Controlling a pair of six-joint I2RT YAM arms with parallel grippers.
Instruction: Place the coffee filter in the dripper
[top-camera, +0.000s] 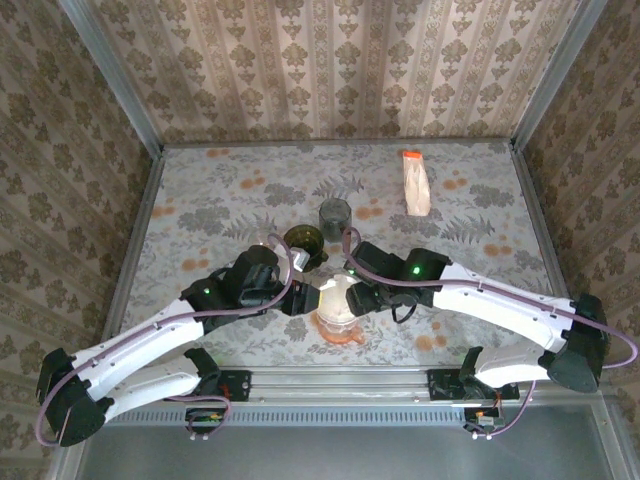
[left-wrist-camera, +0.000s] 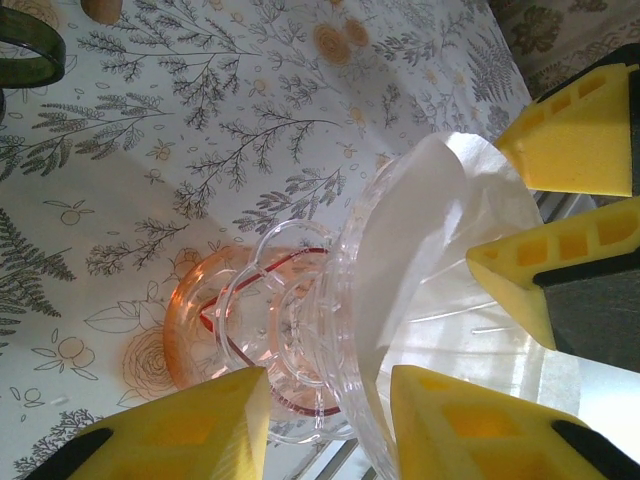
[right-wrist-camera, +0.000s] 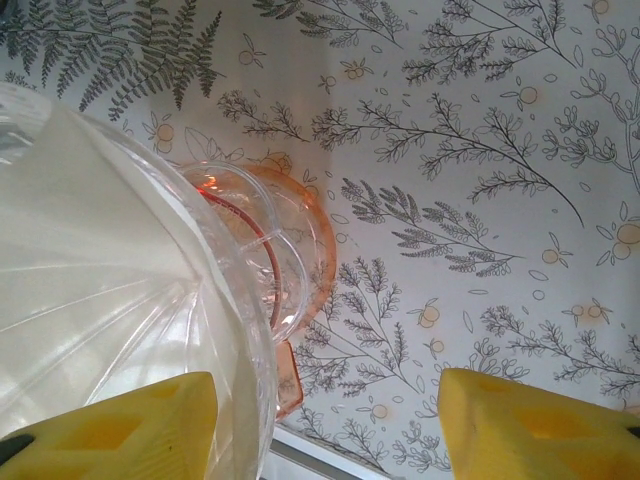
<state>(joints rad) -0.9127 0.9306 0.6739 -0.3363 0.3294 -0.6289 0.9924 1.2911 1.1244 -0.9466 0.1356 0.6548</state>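
A clear plastic dripper (top-camera: 338, 300) stands on a pink glass cup (top-camera: 342, 335) near the table's front edge. The white coffee filter (left-wrist-camera: 430, 220) lies inside the dripper (left-wrist-camera: 350, 260), its edge rising above the rim. My left gripper (left-wrist-camera: 330, 400) straddles the dripper's wall, one finger inside on the paper and one outside near the rim, shut on it. My right gripper (right-wrist-camera: 325, 425) is open: one finger is in the dripper (right-wrist-camera: 120, 280), the other hangs wide over the tablecloth. From the left wrist, the right gripper's fingertips (left-wrist-camera: 500, 150) touch the filter's far edge.
A dark green glass (top-camera: 303, 240) and a grey glass (top-camera: 334, 215) stand just behind the dripper. A bag with an orange top (top-camera: 415, 182) lies at the back right. The table's front rail (top-camera: 340, 375) runs close below the pink cup (right-wrist-camera: 310, 250).
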